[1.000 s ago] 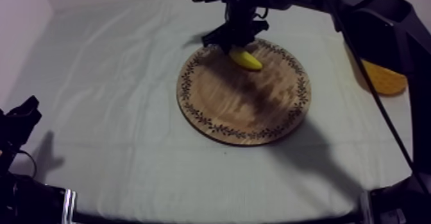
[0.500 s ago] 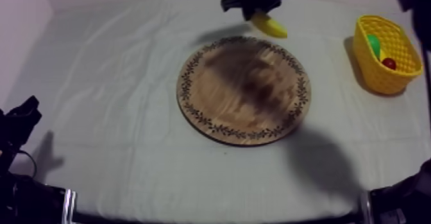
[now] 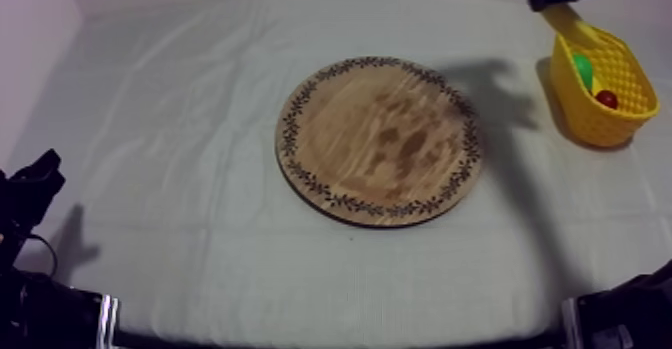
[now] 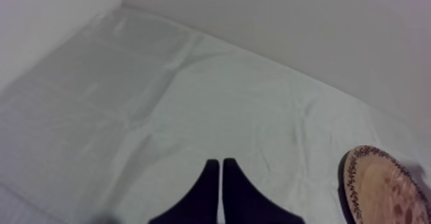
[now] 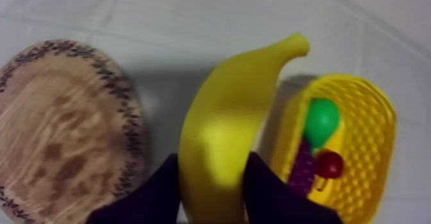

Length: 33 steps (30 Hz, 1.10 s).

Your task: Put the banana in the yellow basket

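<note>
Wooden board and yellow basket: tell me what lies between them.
In the top view, bare, shadowed cloth lies between the wooden board and the yellow basket. In the right wrist view, the banana, held in the right gripper, hangs over that gap.

The top view's edge is cutting off the right gripper (image 3: 553,1), while the banana (image 5: 221,130) is covering part of the basket (image 5: 369,156).

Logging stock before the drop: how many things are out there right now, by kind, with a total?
Boards: 1 (round wooden board, patterned rim)
Baskets: 1 (yellow mesh basket)
Toy fruit: 4 (yellow banana held in the right gripper; green pear, purple bunch of grapes and small red fruit in the basket)
Total: 6
</note>
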Tool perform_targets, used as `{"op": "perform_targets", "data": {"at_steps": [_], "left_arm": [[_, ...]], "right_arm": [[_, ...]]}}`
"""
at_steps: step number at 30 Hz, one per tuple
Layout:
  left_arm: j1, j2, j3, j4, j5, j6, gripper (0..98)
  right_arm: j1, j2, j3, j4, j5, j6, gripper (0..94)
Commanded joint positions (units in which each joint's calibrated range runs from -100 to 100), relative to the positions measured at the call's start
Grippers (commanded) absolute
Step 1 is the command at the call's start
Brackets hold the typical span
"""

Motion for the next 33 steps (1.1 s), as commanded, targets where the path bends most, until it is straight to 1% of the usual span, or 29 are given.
{"op": "perform_targets", "data": {"at_steps": [1, 8, 14, 18, 23, 27, 29, 33], "left_arm": [[0.0, 0.0, 0.0, 0.02, 0.0, 0.0, 0.1], [0.0, 0.0, 0.0, 0.02, 0.0, 0.0, 0.1], [0.0, 0.0, 0.0, 0.02, 0.0, 0.0, 0.1], [0.0, 0.0, 0.0, 0.02, 0.0, 0.0, 0.1], [0.0, 0.0, 0.0, 0.02, 0.0, 0.0, 0.1], [0.0, 0.0, 0.0, 0.02, 0.0, 0.0, 0.1], [0.0, 0.0, 0.0, 0.02, 0.0, 0.0, 0.1], [0.0, 0.0, 0.0, 0.02, 0.0, 0.0, 0.1]], "right_arm": [[6.7, -2.3, 2.0, -0.8, -1.2, 2.1, 32.2], [14.6, 0.1, 3.0, -2.2, -4.7, 4.7, 32.7], [18.5, 7.1, 1.3, -3.2, -8.3, 5.3, 33.9], [19.1, 13.0, -0.4, -3.7, -10.1, 5.1, 33.8], [18.5, 20.2, -2.2, -3.4, -12.1, 3.7, 33.9], [17.7, 23.2, -2.6, -3.5, -13.2, 3.1, 34.0], [17.4, 23.9, -2.5, -3.4, -13.4, 2.6, 36.2], [17.1, 23.3, -1.9, -2.9, -13.6, 1.3, 45.0]]}}
